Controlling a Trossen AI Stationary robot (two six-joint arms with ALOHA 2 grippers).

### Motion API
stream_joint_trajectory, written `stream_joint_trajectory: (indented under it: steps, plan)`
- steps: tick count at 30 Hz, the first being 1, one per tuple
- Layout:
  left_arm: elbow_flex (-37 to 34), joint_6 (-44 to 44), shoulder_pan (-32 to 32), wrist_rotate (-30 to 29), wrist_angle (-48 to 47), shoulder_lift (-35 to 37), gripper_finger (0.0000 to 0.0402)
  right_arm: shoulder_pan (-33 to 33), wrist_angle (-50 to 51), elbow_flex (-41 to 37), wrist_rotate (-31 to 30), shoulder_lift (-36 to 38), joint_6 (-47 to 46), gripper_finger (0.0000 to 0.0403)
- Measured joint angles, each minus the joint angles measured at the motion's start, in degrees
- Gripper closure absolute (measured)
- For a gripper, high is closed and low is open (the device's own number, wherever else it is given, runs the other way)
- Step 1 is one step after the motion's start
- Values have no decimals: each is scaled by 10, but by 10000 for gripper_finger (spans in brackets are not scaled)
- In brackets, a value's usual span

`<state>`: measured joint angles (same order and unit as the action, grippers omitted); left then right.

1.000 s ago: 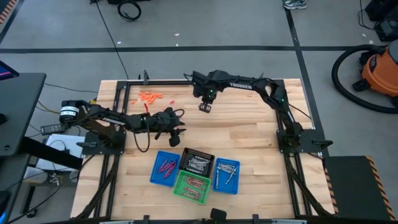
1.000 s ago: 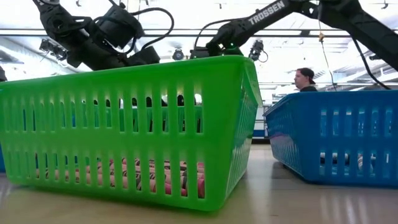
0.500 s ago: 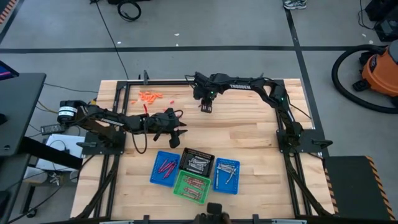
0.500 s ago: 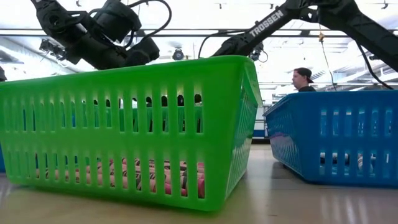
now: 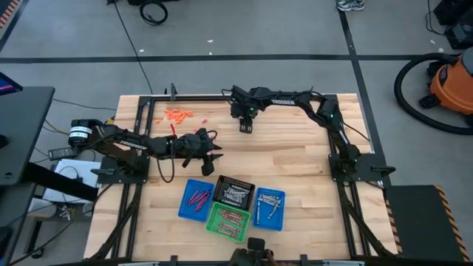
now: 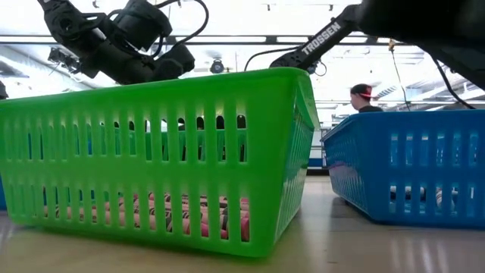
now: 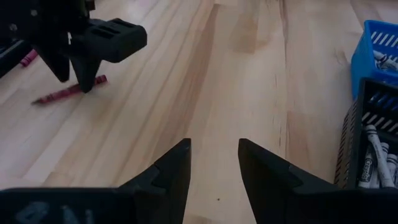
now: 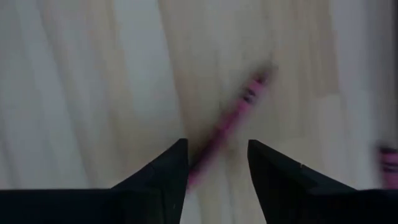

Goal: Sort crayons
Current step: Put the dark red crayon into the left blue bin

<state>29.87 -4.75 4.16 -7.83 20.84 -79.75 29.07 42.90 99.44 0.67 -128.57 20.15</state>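
Pale wooden counter (image 5: 295, 166) fills both wrist views, and on it, between the parted jaws of the right gripper (image 8: 212, 163), lies a pink crayon (image 8: 231, 123), slanted across the planks; the jaws stand wide and hold nothing. Whether the crayon's near end touches a fingertip is hard to say, since that view is smeared. Such a stick looks light, stiff, paper-wrapped and likely to roll, so a pinch at its middle, across the short axis, seems the safest hold. From the left wrist view the same crayon shows lying flat just under the right gripper's tips.

Right arm reaches from its base at the counter's right edge, elbow high, wrist bent straight down over the far middle of the counter. Left gripper (image 7: 212, 163) has its jaws apart and empty, hovering low and pointing across bare wood, its arm stretched along the counter from the left.

Farther out, loose orange crayons (image 5: 177, 114) lie near the far left corner. At the near edge stand four baskets touching each other: left blue basket (image 5: 182, 207), black basket (image 5: 233, 182), green basket (image 5: 213, 226) and right blue basket (image 5: 281, 210), each already holding crayons.
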Motion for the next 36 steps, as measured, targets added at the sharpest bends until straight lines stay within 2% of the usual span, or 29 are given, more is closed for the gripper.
stream_joint_trajectory:
  steps: [8,18,25,36]
  plan:
    - [0,3,-5,0,1,0,258,19,39,1,53,-2,-25,263]
    - [0,9,-5,0,4,0,258,11,50,1,13,-2,-30,393]
    - [0,29,-5,0,10,-8,258,6,49,0,9,-1,-28,393]
    - [-32,-3,-5,0,50,-9,258,-15,57,-2,12,11,-26,395]
